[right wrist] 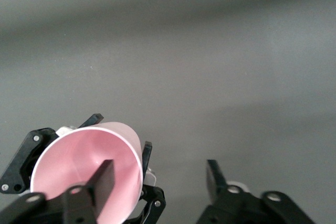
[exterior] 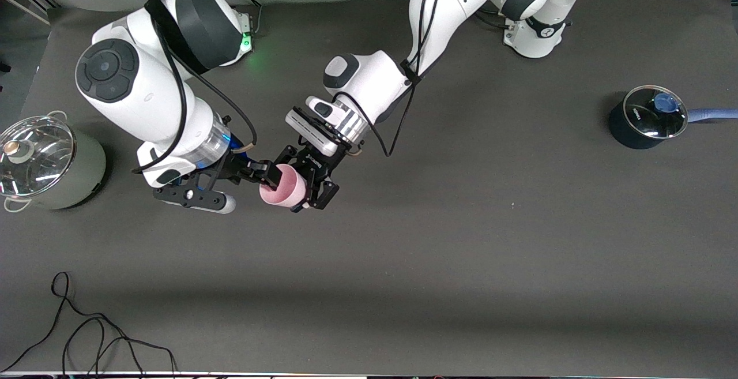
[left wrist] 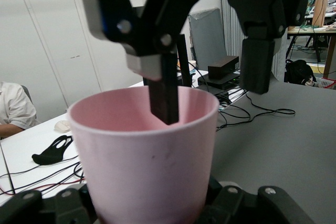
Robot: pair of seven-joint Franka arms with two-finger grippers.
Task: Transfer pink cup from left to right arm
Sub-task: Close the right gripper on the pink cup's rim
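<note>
Front view: the left hand grips the pink cup in the air, over the middle of the tabletop toward the right arm's end. The cup is upright, mouth toward the right hand, probably so its rim is offered to the taker. The right hand has 1 finger at the cup's mouth. A steel lidded pot sits by the tabletop edge at the right arm's end, a dark saucepan near the left arm's end, and a black cable at the corner closest to the camera.

Left wrist view: pink cup clamped at its base by the left hand's 2 jaws. The right hand straddles the rim: 1 finger dips inside the cup, the other hangs outside the wall, apart from it.

Right wrist view: pink cup mouth faces this camera. The right hand's jaws are parted, not yet pinching: 1 finger inside the mouth, the other out over bare tabletop. Looks like a rim-wall pinch is being set up; the left hand should let go only once that grip is firm.
</note>
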